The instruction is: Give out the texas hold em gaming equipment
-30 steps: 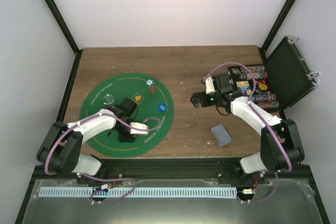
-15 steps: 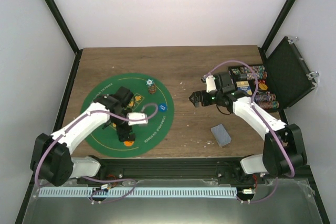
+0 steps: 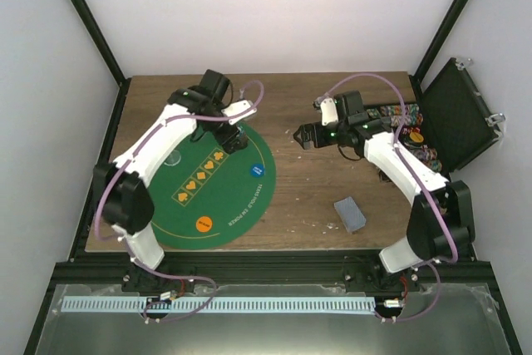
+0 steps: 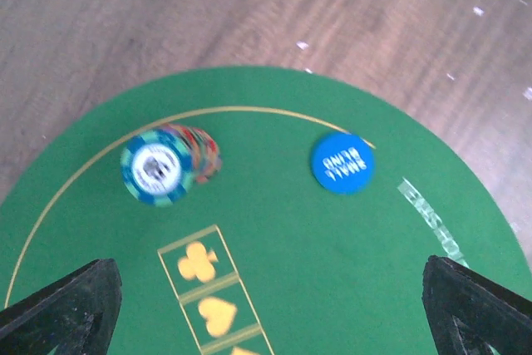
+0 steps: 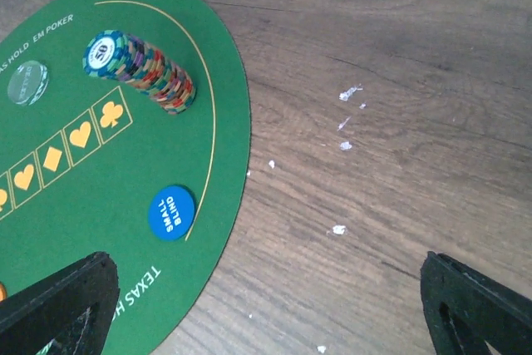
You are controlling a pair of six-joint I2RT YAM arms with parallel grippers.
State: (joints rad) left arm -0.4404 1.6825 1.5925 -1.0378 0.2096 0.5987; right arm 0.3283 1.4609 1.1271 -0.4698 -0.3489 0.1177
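My left gripper (image 4: 268, 270) hung over the far part of the green mat (image 4: 349, 288), jaws spread wide with nothing between them. The stack of poker chips (image 4: 170, 168) sat on the felt ahead of it and left of its centre line, just inside the yellow arc (image 4: 241, 108). The blue small-blind chip (image 4: 342, 162) lay apart from the stack on the other side.

In the right wrist view the stack looked upright with a teal chip on top. I judged its long axis ran up from the mat, so any grip would need a jaw on either flank.

My right gripper (image 3: 306, 136), equally spread and empty, was over the bare wood of the surface (image 3: 307, 197) beside the mat, farther from the stack. The deck of cards (image 3: 350, 214) lay on the wood nearer that arm's base.
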